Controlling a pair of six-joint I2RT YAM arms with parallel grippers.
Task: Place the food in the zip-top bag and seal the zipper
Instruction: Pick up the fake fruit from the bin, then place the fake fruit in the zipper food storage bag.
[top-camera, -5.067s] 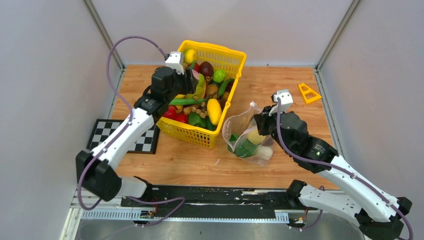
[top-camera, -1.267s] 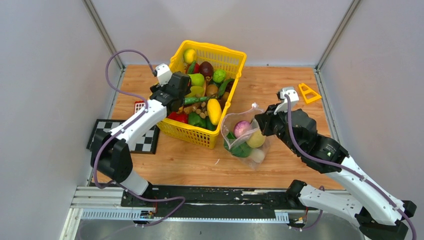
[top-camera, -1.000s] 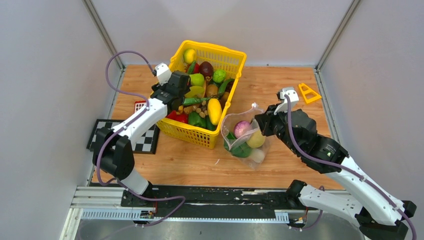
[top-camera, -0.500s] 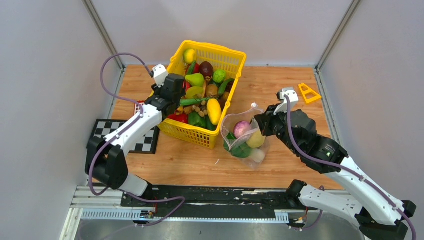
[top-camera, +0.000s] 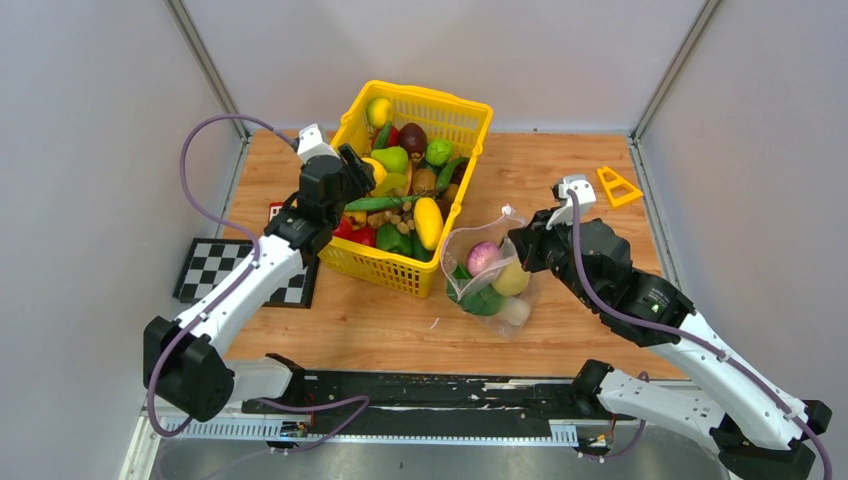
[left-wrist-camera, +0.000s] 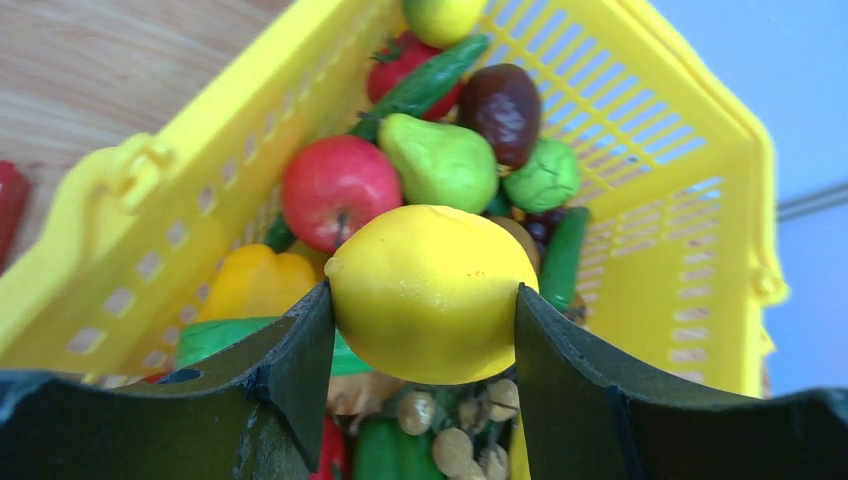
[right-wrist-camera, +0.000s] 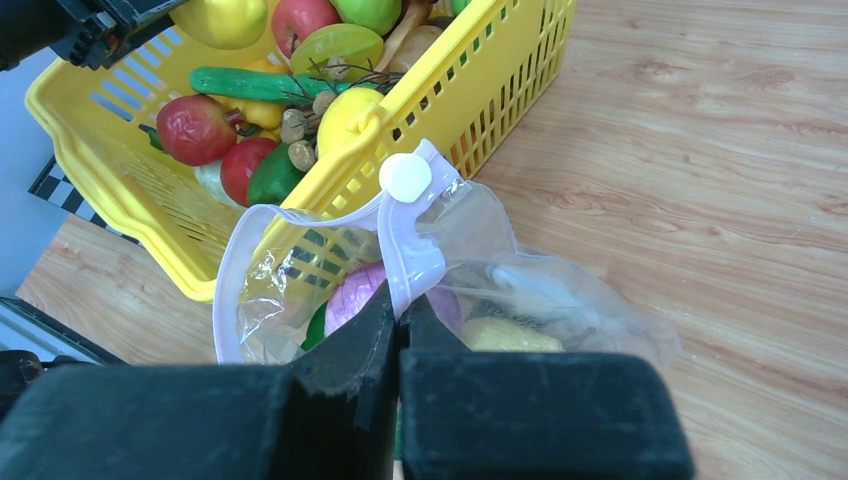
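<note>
holding a lemon (left-wrist-camera: 430, 270) in the left pincer (left-wrist-camera: 422, 300) over the yellow basket (top-camera: 430, 93); pinching the zip-top bag (right-wrist-camera: 560, 300) in the right pincer (right-wrist-camera: 398, 305).

We see bright, even light with faint soft shadows, mild sheen on the lemon (left-wrist-camera: 430, 290), and wrist views blurred in the near foreground.

- We saw a yellow lemon (left-wrist-camera: 430, 292) squeezed between the left gripper's (left-wrist-camera: 422, 305) fingers, above the yellow basket (left-wrist-camera: 690, 150).
- The clear bag (right-wrist-camera: 560, 290) sat just beside that basket, its mouth open, with purple, yellow and green food (top-camera: 484, 257) inside.
- Its pale zipper strip (right-wrist-camera: 300, 215) was unsealed, pinched by the right gripper (right-wrist-camera: 400, 305).
</note>
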